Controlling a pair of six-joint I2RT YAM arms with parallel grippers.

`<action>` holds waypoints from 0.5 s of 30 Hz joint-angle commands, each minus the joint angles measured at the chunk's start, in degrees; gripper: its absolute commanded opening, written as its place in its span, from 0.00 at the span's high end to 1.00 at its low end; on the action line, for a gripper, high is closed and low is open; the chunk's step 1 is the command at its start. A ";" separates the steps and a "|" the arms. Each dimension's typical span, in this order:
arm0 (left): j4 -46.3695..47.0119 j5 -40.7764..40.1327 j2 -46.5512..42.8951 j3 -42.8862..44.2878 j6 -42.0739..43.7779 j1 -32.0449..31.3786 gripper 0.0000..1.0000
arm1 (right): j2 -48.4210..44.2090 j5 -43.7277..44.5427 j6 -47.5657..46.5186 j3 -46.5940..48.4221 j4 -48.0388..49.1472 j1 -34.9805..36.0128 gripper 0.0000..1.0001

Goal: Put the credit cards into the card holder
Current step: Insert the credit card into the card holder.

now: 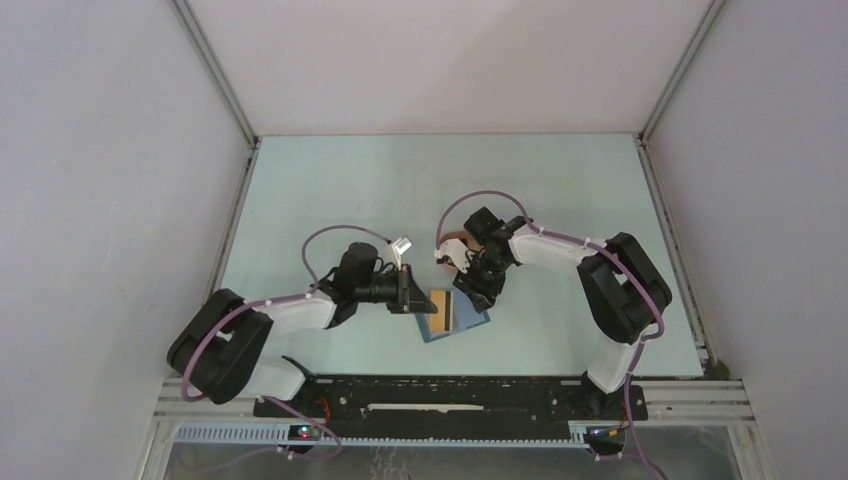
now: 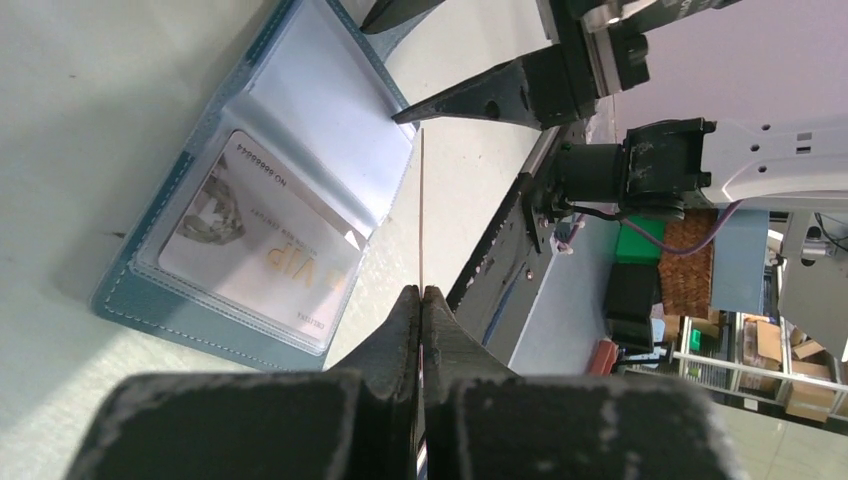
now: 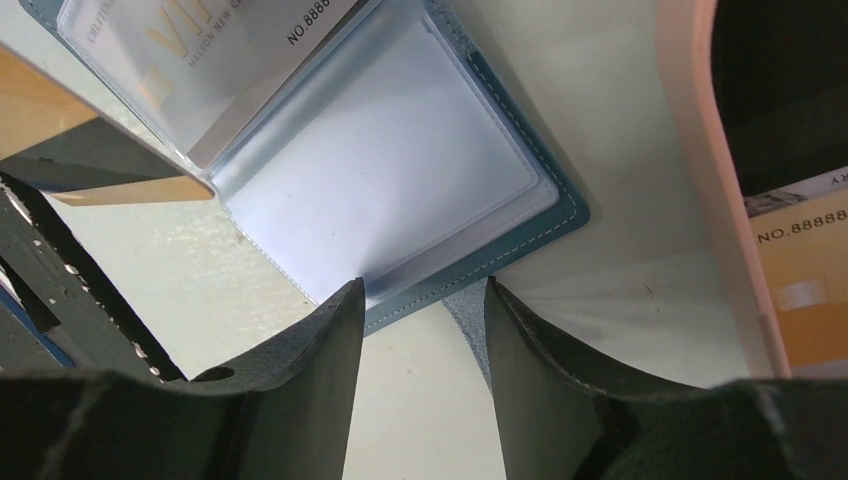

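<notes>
pale card (image 2: 265, 245) in card holder (image 2: 130, 300): "VIP", "NO.8888…" | orange card (image 3: 805, 300) in pink tray (image 3: 700, 150): "NO.8888…"

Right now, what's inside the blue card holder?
In the card holder, one pale VIP card is sleeved on one side; the facing sleeve looks empty. Anything beneath the sleeves is covered.

The small blue folding card holder (image 2: 150, 310) looks like matt, finely grained leatherette with pale stitching. Its inner sleeves (image 3: 400, 190) are clear, glossy plastic. The pale gold-printed plastic card (image 2: 260, 245) and the thin orange plastic card (image 3: 35, 100) look smooth. The black plastic left hand (image 2: 421, 292) and right hand (image 3: 425, 290) are matt and grainy. The pale table (image 2: 60, 100) is matt, and the salmon-pink tray (image 3: 700, 150) is smooth.
</notes>
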 commanded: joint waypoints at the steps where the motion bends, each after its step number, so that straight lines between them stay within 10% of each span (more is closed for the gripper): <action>1: -0.82 -0.53 -3.80 -2.36 -0.48 0.19 1.00 | 1.72 -1.76 -0.78 0.71 -0.78 1.88 0.44; 15: 1.12 -1.41 -5.35 -3.89 -0.69 0.19 1.00 | 1.10 -2.39 -0.84 1.21 -1.29 2.16 0.44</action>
